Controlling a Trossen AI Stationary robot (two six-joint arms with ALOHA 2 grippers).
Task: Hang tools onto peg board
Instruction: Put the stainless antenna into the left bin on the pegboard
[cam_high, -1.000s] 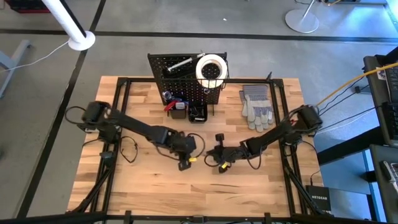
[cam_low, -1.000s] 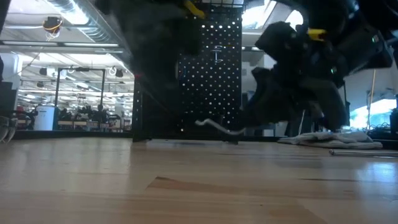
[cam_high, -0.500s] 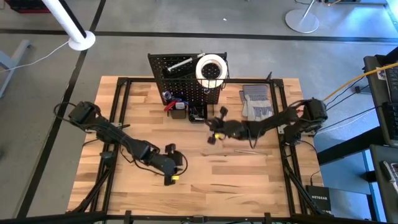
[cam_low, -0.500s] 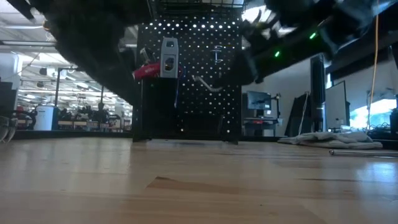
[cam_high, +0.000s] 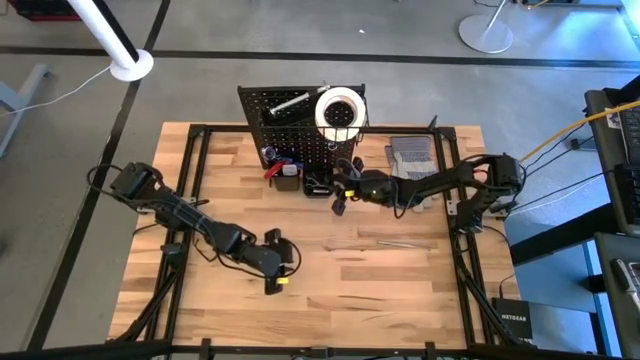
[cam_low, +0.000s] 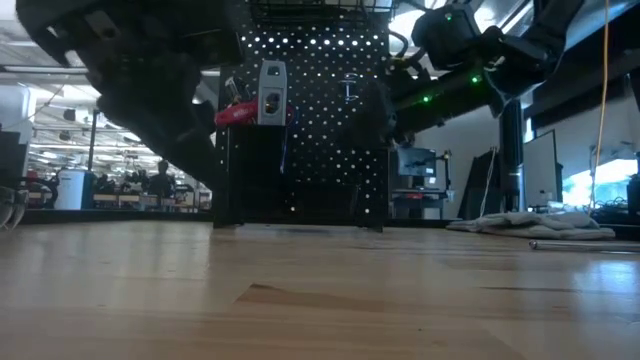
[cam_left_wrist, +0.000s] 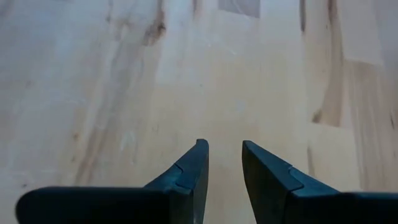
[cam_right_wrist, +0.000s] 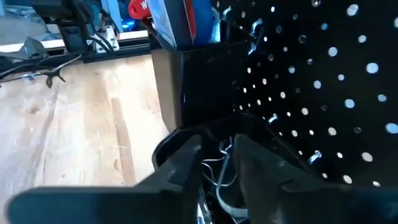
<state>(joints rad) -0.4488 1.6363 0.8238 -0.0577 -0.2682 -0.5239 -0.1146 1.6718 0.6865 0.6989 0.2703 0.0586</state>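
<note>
The black peg board (cam_high: 300, 120) stands at the table's far middle, with a white tape roll (cam_high: 340, 110) in its wire basket and a silver tool (cam_high: 288, 103) hung on it. Red-handled tools (cam_high: 280, 170) stick out of its left bin (cam_right_wrist: 186, 74). My right gripper (cam_high: 332, 192) is level at the board's foot, its fingers (cam_right_wrist: 186, 155) slightly apart over the other small bin (cam_right_wrist: 249, 134), where a thin silver wire piece (cam_right_wrist: 219, 177) lies. My left gripper (cam_high: 272, 287) hangs open over bare wood (cam_left_wrist: 224, 152). My right gripper comes level from the table's right, its fingers standing apart just above the silver wire piece (cam_right_wrist: 214, 163) in the small bin. Whether they touch the piece, I cannot tell.
Grey work gloves (cam_high: 410, 158) lie right of the board, under my right arm. A thin silver rod (cam_high: 400, 241) lies on the table right of centre. The black frame rails (cam_high: 195, 190) run along both sides. Bare wood fills the near half.
My right gripper has gone from the table's middle up and toward the far edge, to the foot of the peg board, turning more level. The silver piece that hung from it in the low view no longer shows there. My left gripper has drawn back toward the left and near edges.
</note>
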